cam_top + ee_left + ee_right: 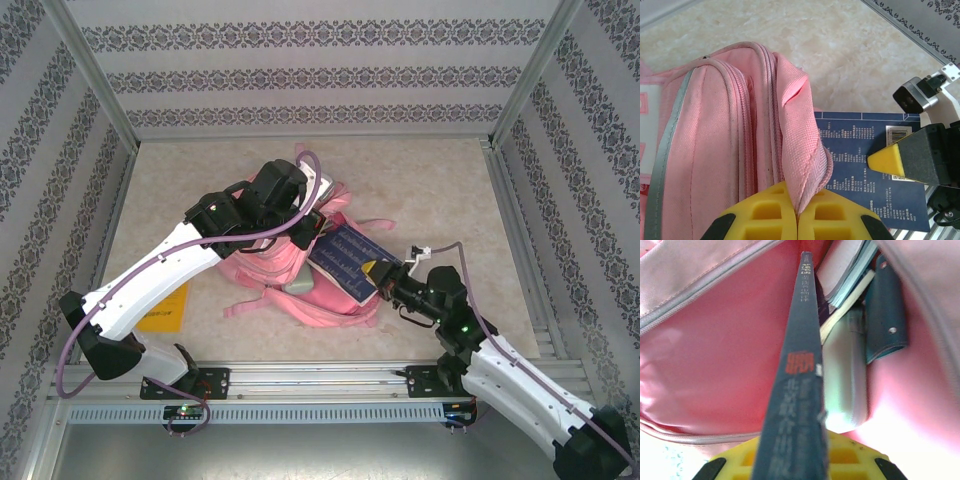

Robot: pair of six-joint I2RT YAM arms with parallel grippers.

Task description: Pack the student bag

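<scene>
Student bag (268, 268), a large pink fabric backpack with a pale reflective stripe, is lying in the middle of the pale marbled surface (430, 190) between my two arms, its mouth facing my right arm. My left end effector (797, 212) is pinching the rim fabric of that mouth, fingers shut tight on it, and lifting it open. My right end effector (795, 462) is clamping a thin dark blue book with white print (799, 390) by its near edge and pointing it into the opening.

Inside I am seeing a pale-green oblong case (845, 390), a stack of thin booklets (847, 275) and a dark teal cover with a snap stud (885, 315), so I judge the packing well along. The book is only partly in. A flat orange item (165, 310) is lying out beside the student bag, perhaps yet to go in.
</scene>
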